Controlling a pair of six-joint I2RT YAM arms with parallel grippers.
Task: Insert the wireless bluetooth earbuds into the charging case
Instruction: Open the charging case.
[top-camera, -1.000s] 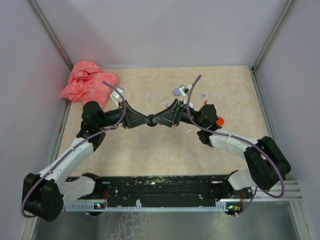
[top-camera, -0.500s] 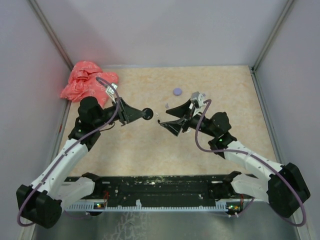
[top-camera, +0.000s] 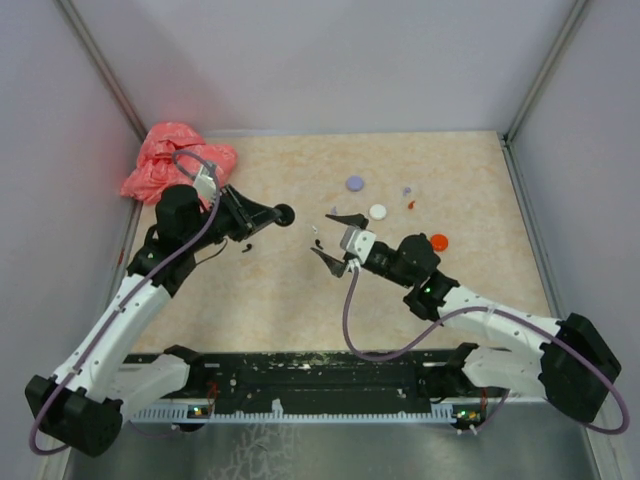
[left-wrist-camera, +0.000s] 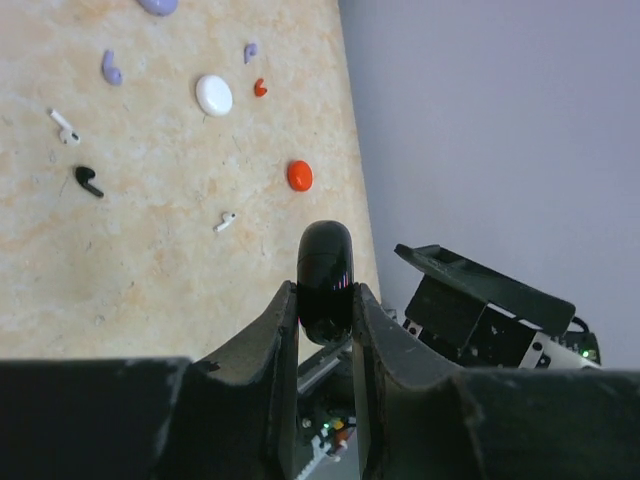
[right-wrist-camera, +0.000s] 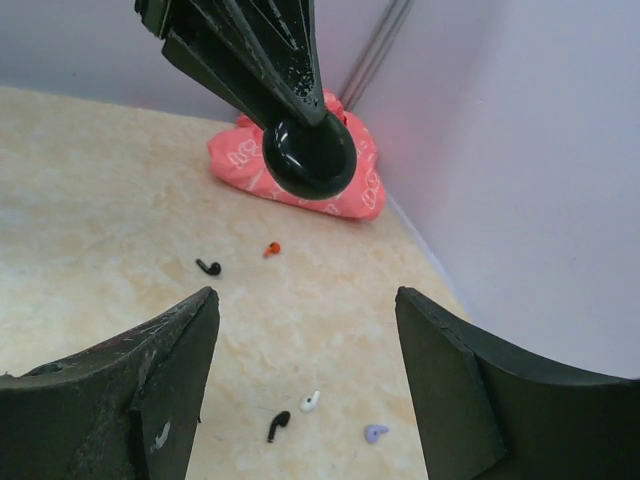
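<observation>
Top camera, high behind the arm bases at 6 o'clock, looks down over the whole table (top-camera: 280, 290). Left wrist camera peers close toward 3 o'clock, right wrist camera toward the pink bag (right-wrist-camera: 235, 160) at 10 o'clock; both catch the black disc (left-wrist-camera: 326, 270).

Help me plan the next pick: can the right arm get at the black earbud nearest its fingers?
Probably yes: the right gripper is open and empty, and that black earbud lies uncovered just below.
</observation>
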